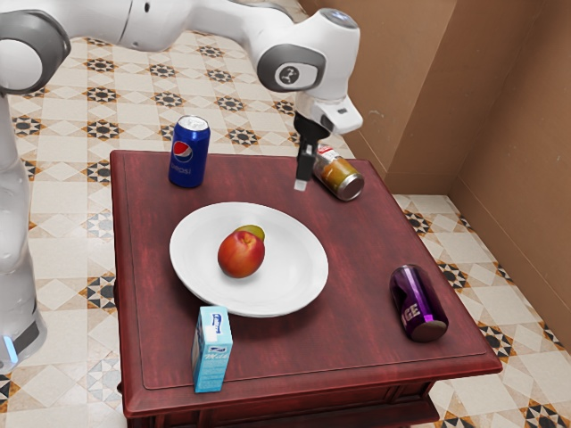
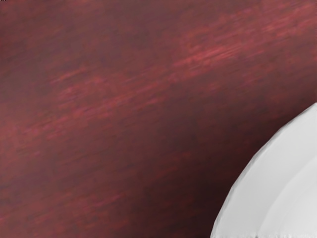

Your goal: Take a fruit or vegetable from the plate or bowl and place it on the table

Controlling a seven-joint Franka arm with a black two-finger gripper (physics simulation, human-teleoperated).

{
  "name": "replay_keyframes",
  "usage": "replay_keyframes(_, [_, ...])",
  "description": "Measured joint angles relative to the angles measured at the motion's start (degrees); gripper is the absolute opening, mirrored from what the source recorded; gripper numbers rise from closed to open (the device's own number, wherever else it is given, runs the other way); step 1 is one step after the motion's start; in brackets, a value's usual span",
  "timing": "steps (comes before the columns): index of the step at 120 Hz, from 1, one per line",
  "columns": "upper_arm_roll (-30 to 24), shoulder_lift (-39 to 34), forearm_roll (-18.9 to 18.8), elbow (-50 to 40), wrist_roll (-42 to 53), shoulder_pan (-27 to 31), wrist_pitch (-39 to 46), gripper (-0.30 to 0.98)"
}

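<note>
Patterned tiles (image 1: pixel 71 178) are spread around the dark red desk (image 1: pixel 357 259), with a brown wall (image 1: pixel 513 107) rising behind it. The hand (image 1: pixel 302 183) is poised over the desk, off the plate, on the side toward the corner that is far and right in the exterior view. Whether it is open or closed cannot be told from here, and neither fruit is held by it. From the hand, the plate (image 1: pixel 299 259) is reached first: its rim is caught at one corner of the wrist view, so the hand is placed beside the dish rather than over it. The peach (image 1: pixel 241 255) is lying well inside that rim, and a green fruit (image 1: pixel 253 231), partly hidden by it, is set just behind; whether the two touch cannot be made out. The line from hand to peach is thus run slantwise, toward the desk's left edge and its near edge as the exterior view has them. A sideways carry over the rim seems to be called for before any lowering. No marked long axis is offered by the nearly round peach, so its green neighbour should probably decide how the grasp is turned. If the descent were begun too soon, the rim might be struck. For the later release, bare wood is offered between the plate and the purple can (image 1: pixel 417 303) by the right edge.
</note>
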State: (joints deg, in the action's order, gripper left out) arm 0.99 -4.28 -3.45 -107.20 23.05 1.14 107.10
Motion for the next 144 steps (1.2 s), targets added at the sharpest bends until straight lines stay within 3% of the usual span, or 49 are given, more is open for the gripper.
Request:
replay_keyframes(96, [-1.2,-6.5,1.3,-14.0,14.8,-0.4,3.9,0.69])
replay_keyframes(144, [2.3,-5.5,8.9,-11.5,-8.9,-0.1,3.2,0.69])
